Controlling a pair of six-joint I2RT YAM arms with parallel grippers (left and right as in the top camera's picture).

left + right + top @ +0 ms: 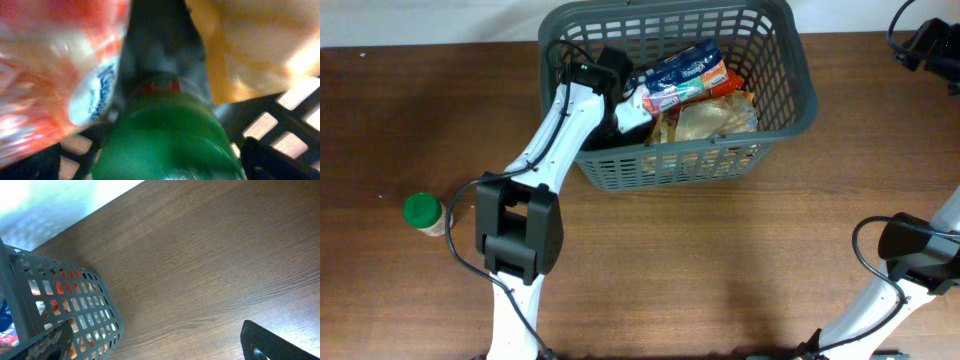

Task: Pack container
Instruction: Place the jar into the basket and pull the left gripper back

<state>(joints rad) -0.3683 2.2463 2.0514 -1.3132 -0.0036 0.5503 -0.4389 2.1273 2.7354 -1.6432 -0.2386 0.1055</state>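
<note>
**Figure. Left arm inside the basket: hazards at release.**

The basket (pixel 806 88) stands at the middle of the table's far edge. It already holds an orange packet (pixel 688 76) and a tan bag (pixel 712 118). The left gripper (pixel 150 162) reaches down into the basket's left end with a jar (pixel 165 137) lying between its jaws. The left wrist view is too close and blurred to show whether the jaws press on the jar or have let go. The right gripper (pixel 152 332) hangs spread and empty by the far right corner. A second jar (pixel 421 212) waits near the left edge.

Likely faults, as judged from this position:

- **Tipping.** The jar sits wedged between packet and bag over a slotted base. If released on uneven footing, it would probably topple or slide under the bag.
- **Snagging.** The packet lies just beside the gripper. A careless lift could drag the packet up and over the rim.
- **Shifting.** The left arm crosses the near-left rim closely. Contact there would likely push the basket toward the far edge.
- **Crushing.** Further descent may flatten the bag.
</note>
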